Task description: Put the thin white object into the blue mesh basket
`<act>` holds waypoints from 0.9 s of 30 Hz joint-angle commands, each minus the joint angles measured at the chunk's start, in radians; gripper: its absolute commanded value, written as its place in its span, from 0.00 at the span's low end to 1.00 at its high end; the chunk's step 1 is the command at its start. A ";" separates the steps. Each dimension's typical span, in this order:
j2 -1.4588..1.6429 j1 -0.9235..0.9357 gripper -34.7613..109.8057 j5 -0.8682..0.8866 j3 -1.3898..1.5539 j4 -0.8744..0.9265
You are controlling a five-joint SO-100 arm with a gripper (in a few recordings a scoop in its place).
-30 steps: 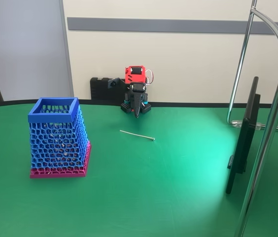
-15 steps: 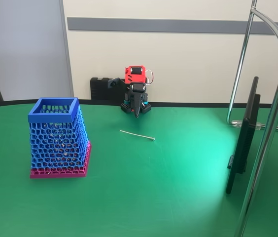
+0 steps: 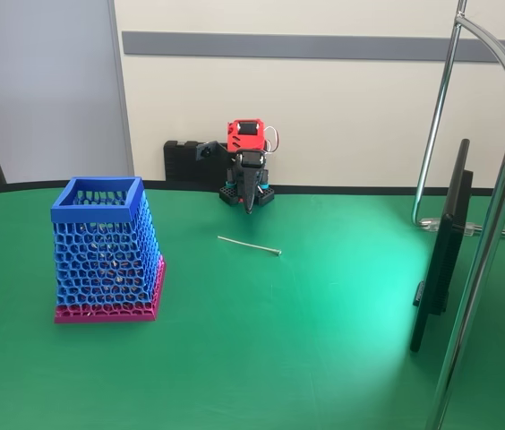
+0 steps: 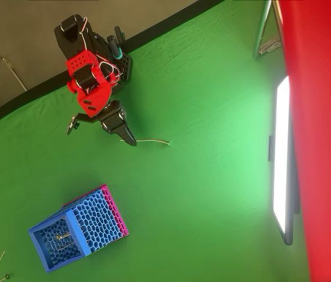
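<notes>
**Nothing moved on the green table**

Since the earlier frames no change is seen. The gripper (image 3: 250, 204) is held folded at the arm's base, fingers closed on nothing. The stick (image 3: 249, 245) lies flat on the table, well apart from the basket (image 3: 105, 249).

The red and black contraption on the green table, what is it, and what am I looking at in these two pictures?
It is a small robot arm, folded up at the table's far edge. At its tip is a gripper, two fingers that pinch things. It holds nothing here, and its jaws look closed.

One picture comes from a camera standing at table height facing the arm. The other looks straight down from above, where the gripper points toward the stick.

On the green table lies a thin white stick, flat and apart from the gripper. To the left in the fixed view stands a tall blue mesh basket with a pink base. A dark flat screen stands at the right.
</notes>
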 commanded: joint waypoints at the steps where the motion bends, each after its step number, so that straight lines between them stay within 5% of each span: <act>1: -0.038 -0.009 0.24 0.018 -0.029 -0.015; 27: -0.850 -0.040 0.36 0.259 -0.517 -0.051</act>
